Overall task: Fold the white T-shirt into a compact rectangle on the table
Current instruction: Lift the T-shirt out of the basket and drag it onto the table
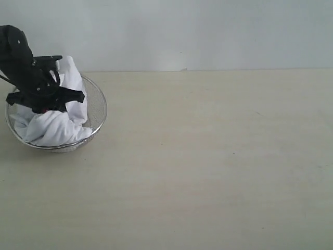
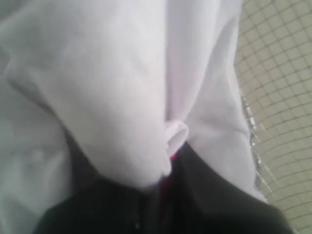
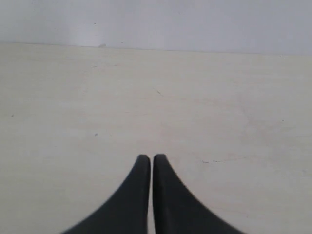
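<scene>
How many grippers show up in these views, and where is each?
2. The left gripper is down in the basket, fingers pinching the shirt. The right gripper hangs over the table, fingers shut and empty; only its wrist view shows it.

I see a round basket (image 1: 98,107) made of shiny wire, far over on the left. Up close, its wire makes lots of little squares. Behind it all is a plain, pale wall (image 1: 208,31).
</scene>
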{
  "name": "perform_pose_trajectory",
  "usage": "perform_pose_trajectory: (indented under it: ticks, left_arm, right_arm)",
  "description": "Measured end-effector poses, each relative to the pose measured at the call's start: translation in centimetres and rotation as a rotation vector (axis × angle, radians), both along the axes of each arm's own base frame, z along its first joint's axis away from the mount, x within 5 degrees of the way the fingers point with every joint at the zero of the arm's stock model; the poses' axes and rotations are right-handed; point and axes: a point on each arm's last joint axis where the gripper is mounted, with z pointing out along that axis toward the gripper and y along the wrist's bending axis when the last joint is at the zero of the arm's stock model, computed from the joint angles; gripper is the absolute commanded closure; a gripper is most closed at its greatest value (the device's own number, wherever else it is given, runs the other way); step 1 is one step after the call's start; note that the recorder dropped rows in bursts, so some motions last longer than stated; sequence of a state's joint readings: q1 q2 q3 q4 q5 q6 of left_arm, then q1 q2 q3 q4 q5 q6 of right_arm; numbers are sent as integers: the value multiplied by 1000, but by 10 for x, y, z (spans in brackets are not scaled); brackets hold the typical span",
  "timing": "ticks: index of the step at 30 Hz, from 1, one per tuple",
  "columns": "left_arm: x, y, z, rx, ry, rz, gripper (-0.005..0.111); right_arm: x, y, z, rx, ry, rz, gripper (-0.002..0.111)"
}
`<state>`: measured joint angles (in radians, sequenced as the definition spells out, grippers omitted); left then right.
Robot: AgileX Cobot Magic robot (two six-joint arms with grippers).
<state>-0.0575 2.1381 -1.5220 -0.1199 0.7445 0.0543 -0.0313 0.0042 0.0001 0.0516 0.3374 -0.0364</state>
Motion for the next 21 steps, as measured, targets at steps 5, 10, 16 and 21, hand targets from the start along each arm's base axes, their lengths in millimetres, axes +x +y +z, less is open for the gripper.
perform_pose_trajectory:
  ticks: [5, 10, 16, 21]
  left_arm:
    - [3, -1, 62, -5, -180, -20, 102]
    - [-9, -2, 143, -17, -363, -39, 102]
    - [-55, -9, 230, -87, -535, -96, 102]
    - [-111, -24, 292, -113, -673, -178, 102]
  right_arm:
    - [0, 0, 0, 0, 0, 0, 109]
    - [0, 0, 0, 0, 0, 0, 109]
    - [0, 0, 0, 0, 0, 0, 109]
    - [0, 0, 0, 0, 0, 0, 109]
